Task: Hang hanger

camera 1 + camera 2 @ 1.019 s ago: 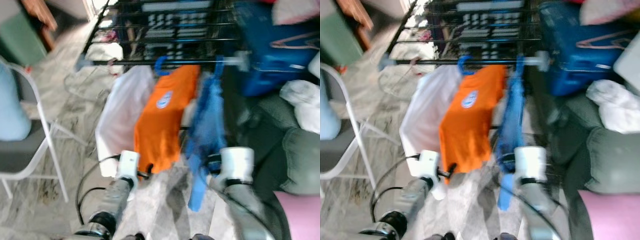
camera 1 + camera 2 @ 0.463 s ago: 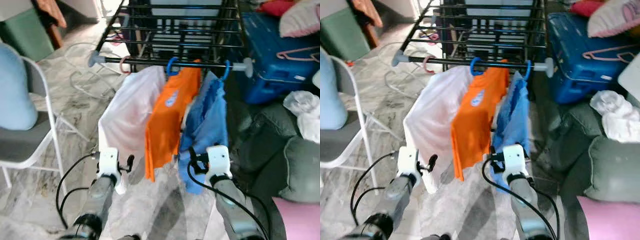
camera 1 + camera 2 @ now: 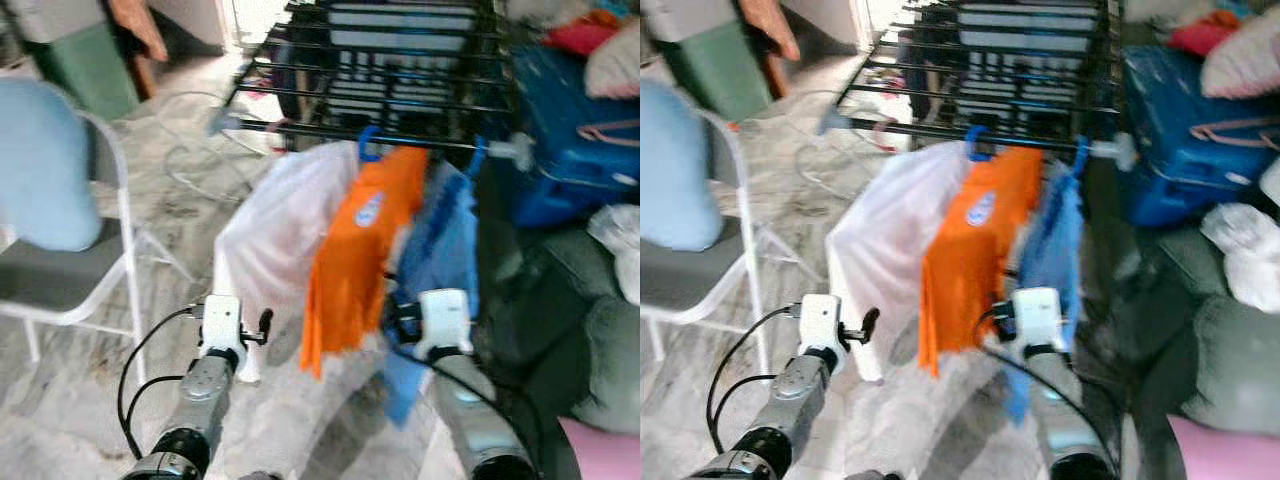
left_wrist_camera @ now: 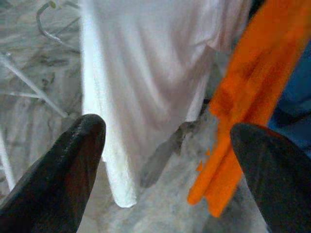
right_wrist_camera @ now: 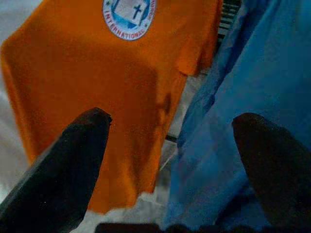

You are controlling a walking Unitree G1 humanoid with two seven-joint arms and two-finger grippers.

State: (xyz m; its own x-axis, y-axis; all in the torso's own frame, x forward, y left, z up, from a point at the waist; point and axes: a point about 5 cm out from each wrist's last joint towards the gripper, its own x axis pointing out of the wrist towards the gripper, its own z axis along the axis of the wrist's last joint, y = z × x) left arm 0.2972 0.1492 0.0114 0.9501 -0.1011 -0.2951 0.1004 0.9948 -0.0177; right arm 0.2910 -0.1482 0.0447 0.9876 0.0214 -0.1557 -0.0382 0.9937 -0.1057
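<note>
Three shirts hang on the black drying rack's front rail (image 3: pixel 420 143): white shirt (image 3: pixel 275 235), orange shirt (image 3: pixel 362 255), blue shirt (image 3: pixel 440 240), hangers hooked. Both tools, left (image 4: pixel 165 145) and right (image 5: pixel 170 145), gape empty, looks finished.

Three shirts (image 3: pixel 975 250) hanging side by side on rack (image 3: pixel 990 60) at centre; chair (image 3: pixel 700 250) at left; bin (image 3: pixel 1185 140) upper right.

The head's stereo pair looked forward and down at the drying rack (image 3: pixel 980 130). The wrist cameras faced, close up, the white shirt (left) and the orange and blue shirts (right).
</note>
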